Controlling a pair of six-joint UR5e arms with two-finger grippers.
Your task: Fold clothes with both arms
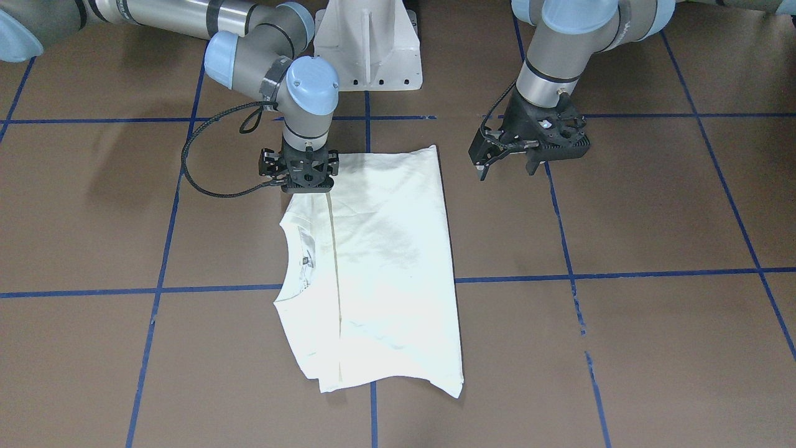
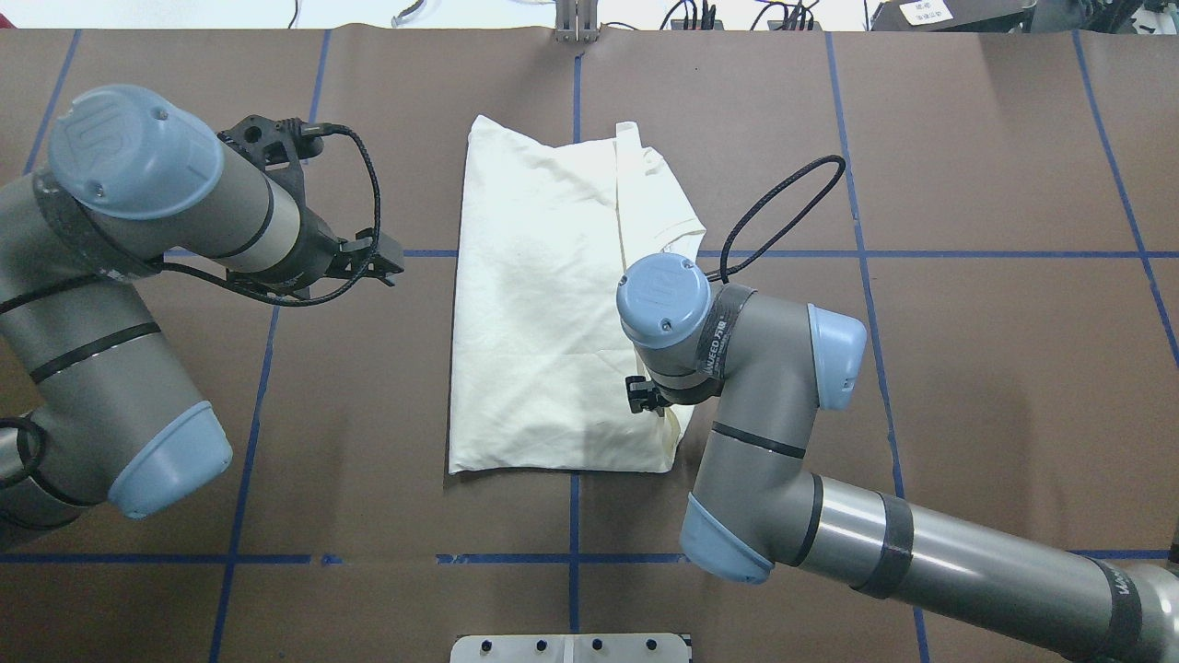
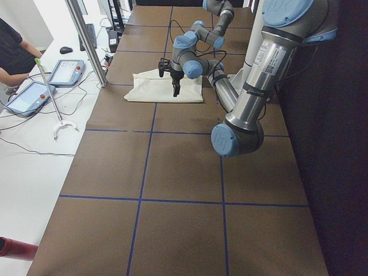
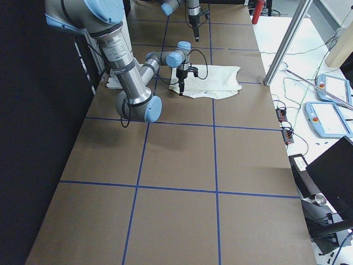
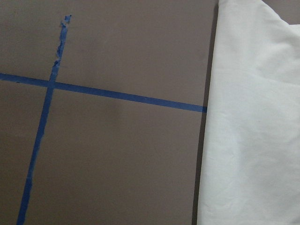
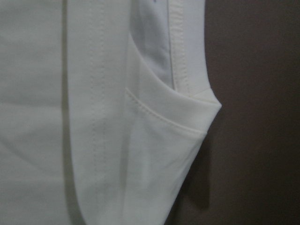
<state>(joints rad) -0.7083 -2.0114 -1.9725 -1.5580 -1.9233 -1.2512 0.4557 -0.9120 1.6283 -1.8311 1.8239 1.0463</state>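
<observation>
The clothes are one cream long-sleeved T-shirt (image 1: pixel 385 261) (image 2: pixel 543 304), folded into a tall rectangle with the plain side up. Its neckline (image 1: pixel 298 249) shows at one long edge. My right gripper (image 1: pixel 306 186) (image 2: pixel 642 398) points straight down onto the shoulder corner nearest the robot. Its fingertips are hidden, so I cannot tell its state. The right wrist view is mostly filled by the collar and a stitched edge of the shirt (image 6: pixel 93 117). My left gripper (image 1: pixel 507 169) (image 2: pixel 379 261) hovers open and empty beside the shirt's other long edge (image 5: pixel 253 131), clear of the cloth.
The brown table cover carries a grid of blue tape lines (image 1: pixel 566 274). The white pedestal base (image 1: pixel 367 43) stands at the robot's side. A black screen stands by a side table with tablets (image 3: pixel 63 72). Control pendants (image 4: pixel 325 118) lie past the far edge.
</observation>
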